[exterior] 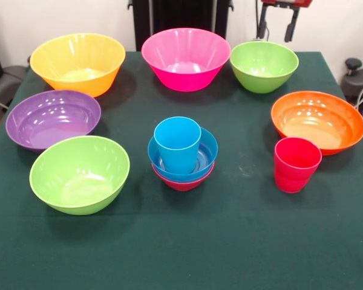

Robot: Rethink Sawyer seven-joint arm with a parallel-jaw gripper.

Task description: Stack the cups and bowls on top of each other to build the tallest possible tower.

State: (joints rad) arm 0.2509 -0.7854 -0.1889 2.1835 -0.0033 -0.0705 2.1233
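Note:
At the table's middle stands the tower: a light blue cup (178, 144) upright in a small blue bowl (202, 158), which sits in a small red bowl (183, 183). A red-pink cup (296, 164) stands alone to the right, in front of the orange bowl (317, 121). Around them are a yellow-orange bowl (77, 62), a pink bowl (186, 58), a lime green bowl (264, 65), a purple bowl (52, 118) and a second lime green bowl (79, 173). My gripper (277, 27) hangs at the top edge, behind the far green bowl, its two dark fingers apart and empty.
A dark green cloth (187, 241) covers the table. The robot's black pedestal (181, 18) stands behind the pink bowl. Dark equipment shows off the table's left (0, 75) and right (358, 81) edges.

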